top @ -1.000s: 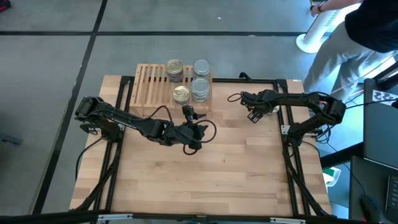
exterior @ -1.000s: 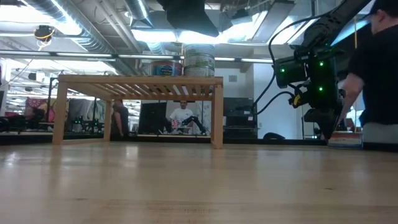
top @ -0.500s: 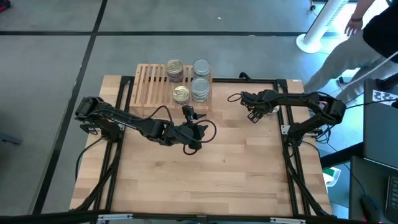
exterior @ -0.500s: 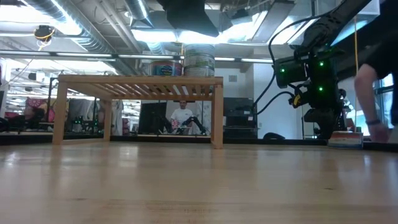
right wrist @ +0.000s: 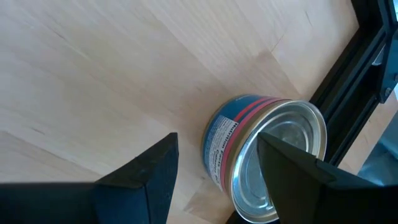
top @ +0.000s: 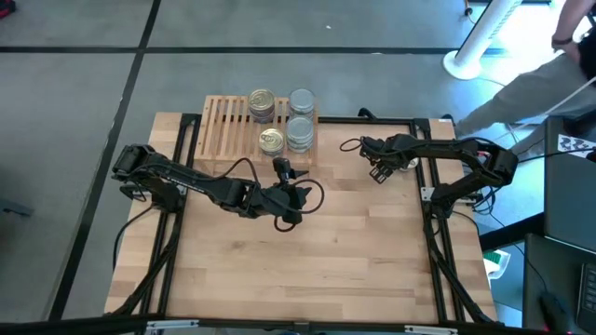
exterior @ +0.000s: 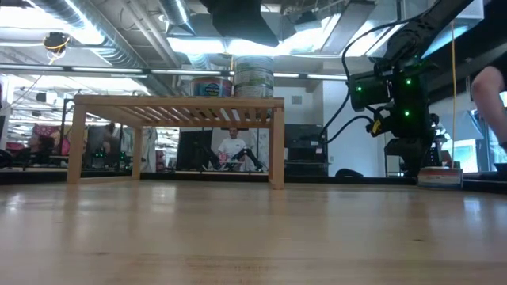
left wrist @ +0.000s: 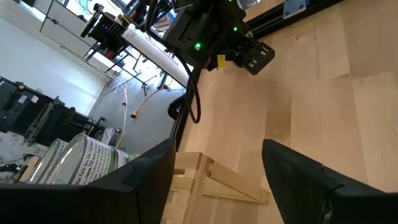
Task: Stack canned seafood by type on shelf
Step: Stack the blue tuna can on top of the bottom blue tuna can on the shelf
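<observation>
Right gripper [top: 379,173] hovers jaws apart, empty, over silver-lidded can [right wrist: 264,158] on worktop [top: 354,270] near right rail; we centre jaws on can, descend, close; left gripper [top: 279,166] wide by shelf [top: 223,126]

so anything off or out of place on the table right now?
One can is off the shelf, on the tabletop by the black frame rail, just ahead of the right gripper, whose fingers are open. The other cans sit stacked on the shelf.
</observation>
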You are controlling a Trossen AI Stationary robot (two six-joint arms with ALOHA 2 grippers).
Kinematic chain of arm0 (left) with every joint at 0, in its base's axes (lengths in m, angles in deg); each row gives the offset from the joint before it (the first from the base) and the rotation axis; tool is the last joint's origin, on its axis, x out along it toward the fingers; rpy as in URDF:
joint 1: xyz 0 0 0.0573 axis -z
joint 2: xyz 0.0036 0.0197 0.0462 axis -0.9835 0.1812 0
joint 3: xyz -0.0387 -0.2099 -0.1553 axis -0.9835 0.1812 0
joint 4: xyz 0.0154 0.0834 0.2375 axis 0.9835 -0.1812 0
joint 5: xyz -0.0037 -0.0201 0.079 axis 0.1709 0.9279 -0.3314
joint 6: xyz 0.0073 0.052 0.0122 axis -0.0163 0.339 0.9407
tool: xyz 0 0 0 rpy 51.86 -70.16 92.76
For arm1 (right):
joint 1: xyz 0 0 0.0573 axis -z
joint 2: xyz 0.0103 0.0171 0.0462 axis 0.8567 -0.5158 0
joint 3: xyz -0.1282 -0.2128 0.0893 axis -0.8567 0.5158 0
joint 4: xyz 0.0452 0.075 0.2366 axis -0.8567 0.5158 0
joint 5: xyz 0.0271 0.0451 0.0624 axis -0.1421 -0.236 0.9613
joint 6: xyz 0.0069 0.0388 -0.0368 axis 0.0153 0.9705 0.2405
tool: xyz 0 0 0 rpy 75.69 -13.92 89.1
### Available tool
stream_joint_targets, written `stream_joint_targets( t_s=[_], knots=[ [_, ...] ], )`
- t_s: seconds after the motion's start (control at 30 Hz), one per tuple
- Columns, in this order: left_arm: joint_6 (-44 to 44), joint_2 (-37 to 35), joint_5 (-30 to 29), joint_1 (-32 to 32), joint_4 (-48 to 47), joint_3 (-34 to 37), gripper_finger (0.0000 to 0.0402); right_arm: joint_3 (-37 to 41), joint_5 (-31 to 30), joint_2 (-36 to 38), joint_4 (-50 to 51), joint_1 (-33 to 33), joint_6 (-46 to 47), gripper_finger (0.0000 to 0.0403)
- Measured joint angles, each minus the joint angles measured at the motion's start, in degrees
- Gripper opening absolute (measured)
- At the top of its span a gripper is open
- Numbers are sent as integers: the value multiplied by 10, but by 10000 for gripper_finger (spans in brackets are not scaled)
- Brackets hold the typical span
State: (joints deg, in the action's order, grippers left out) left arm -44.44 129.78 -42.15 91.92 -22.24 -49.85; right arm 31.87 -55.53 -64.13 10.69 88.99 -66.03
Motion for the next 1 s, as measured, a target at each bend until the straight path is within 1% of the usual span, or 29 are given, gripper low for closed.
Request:
stream_joint_targets(
  t_s=[0.5,0.67,0.77,1.0],
  knots=[
    [0,0,0,0,0,0,237,3,0,0,19,0,0,216],
    [0,0,0,0,0,0,237,29,1,-2,-8,0,1,216],
    [0,0,0,0,-1,0,237,37,-10,-2,-30,0,1,216],
    [0,0,0,0,-2,0,237,39,-19,-4,-29,0,1,216]
  ],
)
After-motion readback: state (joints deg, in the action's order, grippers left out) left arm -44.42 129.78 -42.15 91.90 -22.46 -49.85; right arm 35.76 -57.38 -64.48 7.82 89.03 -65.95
